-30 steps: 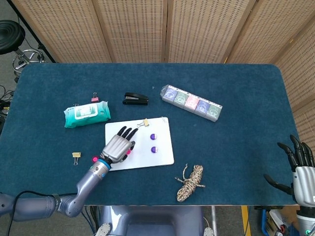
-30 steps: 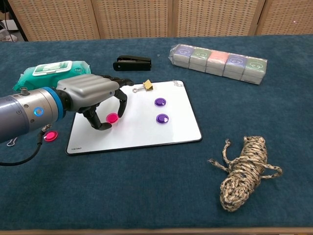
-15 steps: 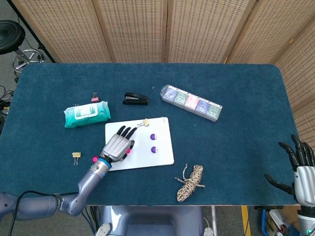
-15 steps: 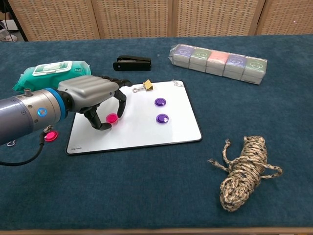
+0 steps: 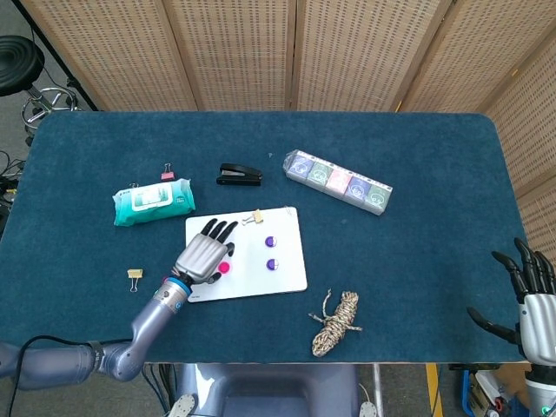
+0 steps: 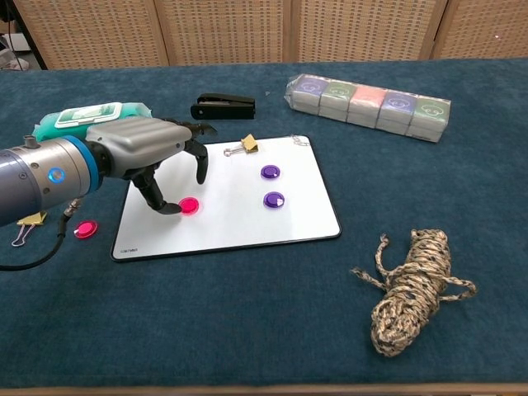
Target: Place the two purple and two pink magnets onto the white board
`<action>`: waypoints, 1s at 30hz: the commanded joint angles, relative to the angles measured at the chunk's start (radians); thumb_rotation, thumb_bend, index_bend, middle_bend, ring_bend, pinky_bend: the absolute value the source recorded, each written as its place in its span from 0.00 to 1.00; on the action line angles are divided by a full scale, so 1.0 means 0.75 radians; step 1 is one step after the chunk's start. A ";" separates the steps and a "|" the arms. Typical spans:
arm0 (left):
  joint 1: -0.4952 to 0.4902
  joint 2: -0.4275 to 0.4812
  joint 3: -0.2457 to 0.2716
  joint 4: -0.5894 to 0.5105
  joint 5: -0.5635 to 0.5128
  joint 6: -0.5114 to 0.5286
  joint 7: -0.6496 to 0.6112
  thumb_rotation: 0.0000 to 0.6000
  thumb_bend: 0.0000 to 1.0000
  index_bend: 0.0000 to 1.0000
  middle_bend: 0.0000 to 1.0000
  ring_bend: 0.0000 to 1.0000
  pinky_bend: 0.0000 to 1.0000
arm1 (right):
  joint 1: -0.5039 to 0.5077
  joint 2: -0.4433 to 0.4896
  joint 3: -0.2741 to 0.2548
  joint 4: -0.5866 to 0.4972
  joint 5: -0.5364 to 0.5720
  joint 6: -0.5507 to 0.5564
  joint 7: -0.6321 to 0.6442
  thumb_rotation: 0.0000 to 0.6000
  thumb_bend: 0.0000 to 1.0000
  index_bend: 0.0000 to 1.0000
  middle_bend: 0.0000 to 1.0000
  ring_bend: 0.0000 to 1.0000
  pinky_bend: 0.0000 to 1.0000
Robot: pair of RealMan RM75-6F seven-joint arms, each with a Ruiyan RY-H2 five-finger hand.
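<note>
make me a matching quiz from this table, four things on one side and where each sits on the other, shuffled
Things:
1. rope bundle
2. black stapler
3. pink magnet beside the left hand's fingertips
4. second pink magnet

Places:
A. on the blue cloth, left of the white board
B. on the white board
C. right of the board, near the table's front edge
D. behind the board, right of the wet wipes pack

Pairs: 1-C, 2-D, 3-B, 4-A

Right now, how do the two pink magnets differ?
One pink magnet lies on the white board, close under the left hand; the other pink magnet lies off the board on the blue table cloth, left of the board's edge. The first is placed; the second is not yet. Both look like the same flat round disc.
</note>
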 commanded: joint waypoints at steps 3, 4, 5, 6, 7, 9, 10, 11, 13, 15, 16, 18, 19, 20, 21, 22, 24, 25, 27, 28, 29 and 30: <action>0.036 0.097 0.015 -0.101 0.027 0.044 -0.016 1.00 0.23 0.42 0.00 0.00 0.00 | -0.003 0.003 -0.001 -0.005 -0.005 0.006 0.003 1.00 0.00 0.16 0.00 0.00 0.00; 0.062 0.148 0.035 -0.133 0.037 0.077 -0.010 1.00 0.23 0.42 0.00 0.00 0.00 | -0.004 0.004 -0.002 -0.005 -0.006 0.007 0.004 1.00 0.00 0.16 0.00 0.00 0.00; 0.086 0.195 0.058 -0.169 0.043 0.099 -0.004 1.00 0.23 0.42 0.00 0.00 0.00 | -0.005 0.005 -0.003 -0.007 -0.007 0.006 0.006 1.00 0.00 0.16 0.00 0.00 0.00; 0.100 0.228 0.074 -0.195 0.044 0.107 -0.001 1.00 0.23 0.42 0.00 0.00 0.00 | -0.005 0.006 -0.004 -0.009 -0.008 0.006 0.008 1.00 0.00 0.16 0.00 0.00 0.00; 0.115 0.258 0.092 -0.212 0.054 0.117 0.000 1.00 0.23 0.42 0.00 0.00 0.00 | -0.005 0.007 -0.005 -0.011 -0.011 0.007 0.008 1.00 0.00 0.16 0.00 0.00 0.00; 0.139 0.285 0.120 -0.211 0.089 0.134 -0.009 1.00 0.23 0.42 0.00 0.00 0.00 | -0.006 0.006 -0.007 -0.012 -0.016 0.008 0.006 1.00 0.00 0.16 0.00 0.00 0.00; 0.151 0.292 0.130 -0.208 0.107 0.140 -0.022 1.00 0.24 0.42 0.00 0.00 0.00 | -0.006 0.006 -0.008 -0.013 -0.017 0.008 0.005 1.00 0.00 0.16 0.00 0.00 0.00; 0.163 0.297 0.140 -0.203 0.121 0.144 -0.039 1.00 0.24 0.42 0.00 0.00 0.00 | -0.006 0.006 -0.009 -0.014 -0.018 0.007 0.005 1.00 0.00 0.16 0.00 0.00 0.00; 0.191 0.306 0.167 -0.189 0.148 0.144 -0.082 1.00 0.24 0.42 0.00 0.00 0.00 | -0.006 0.006 -0.013 -0.017 -0.023 0.005 0.003 1.00 0.00 0.16 0.00 0.00 0.00; 0.215 0.309 0.187 -0.169 0.181 0.143 -0.125 1.00 0.24 0.42 0.00 0.00 0.00 | -0.006 0.005 -0.014 -0.018 -0.026 0.004 0.001 1.00 0.00 0.16 0.00 0.00 0.00; 0.226 0.308 0.194 -0.159 0.196 0.141 -0.147 1.00 0.24 0.42 0.00 0.00 0.00 | -0.005 0.005 -0.015 -0.019 -0.026 0.004 0.001 1.00 0.00 0.16 0.00 0.00 0.00; 0.239 0.304 0.202 -0.141 0.220 0.142 -0.170 1.00 0.24 0.42 0.00 0.00 0.00 | -0.005 0.006 -0.015 -0.020 -0.026 0.003 0.000 1.00 0.00 0.16 0.00 0.00 0.00; 0.247 0.300 0.207 -0.127 0.234 0.143 -0.178 1.00 0.24 0.42 0.00 0.00 0.00 | -0.006 0.007 -0.014 -0.021 -0.025 0.003 0.002 1.00 0.00 0.16 0.00 0.00 0.00; 0.252 0.296 0.210 -0.116 0.242 0.144 -0.183 1.00 0.24 0.42 0.00 0.00 0.00 | -0.006 0.007 -0.014 -0.021 -0.024 0.002 0.003 1.00 0.00 0.16 0.00 0.00 0.00; 0.257 0.290 0.210 -0.104 0.248 0.144 -0.187 1.00 0.24 0.42 0.00 0.00 0.00 | -0.006 0.008 -0.014 -0.021 -0.022 0.001 0.003 1.00 0.00 0.16 0.00 0.00 0.00; 0.261 0.282 0.210 -0.089 0.254 0.141 -0.194 1.00 0.25 0.42 0.00 0.00 0.00 | -0.005 0.009 -0.014 -0.021 -0.021 0.000 0.005 1.00 0.00 0.16 0.00 0.00 0.00; 0.267 0.266 0.209 -0.063 0.257 0.133 -0.201 1.00 0.25 0.42 0.00 0.00 0.00 | -0.005 0.011 -0.014 -0.023 -0.020 -0.002 0.009 1.00 0.00 0.16 0.00 0.00 0.00; 0.272 0.255 0.208 -0.047 0.258 0.127 -0.208 1.00 0.25 0.42 0.00 0.00 0.00 | -0.005 0.012 -0.014 -0.023 -0.020 -0.002 0.010 1.00 0.00 0.16 0.00 0.00 0.00; 0.278 0.241 0.206 -0.024 0.260 0.121 -0.217 1.00 0.25 0.43 0.00 0.00 0.00 | -0.006 0.013 -0.013 -0.023 -0.019 -0.001 0.012 1.00 0.00 0.16 0.00 0.00 0.00; 0.284 0.233 0.204 -0.013 0.261 0.118 -0.227 1.00 0.25 0.43 0.00 0.00 0.00 | -0.007 0.014 -0.013 -0.023 -0.018 0.000 0.014 1.00 0.00 0.16 0.00 0.00 0.00; 0.290 0.230 0.204 -0.008 0.262 0.117 -0.238 1.00 0.25 0.43 0.00 0.00 0.00 | -0.007 0.015 -0.012 -0.023 -0.017 0.001 0.016 1.00 0.00 0.16 0.00 0.00 0.00; 0.295 0.228 0.204 -0.004 0.267 0.118 -0.246 1.00 0.25 0.43 0.00 0.00 0.00 | -0.008 0.016 -0.012 -0.023 -0.016 0.001 0.018 1.00 0.00 0.16 0.00 0.00 0.00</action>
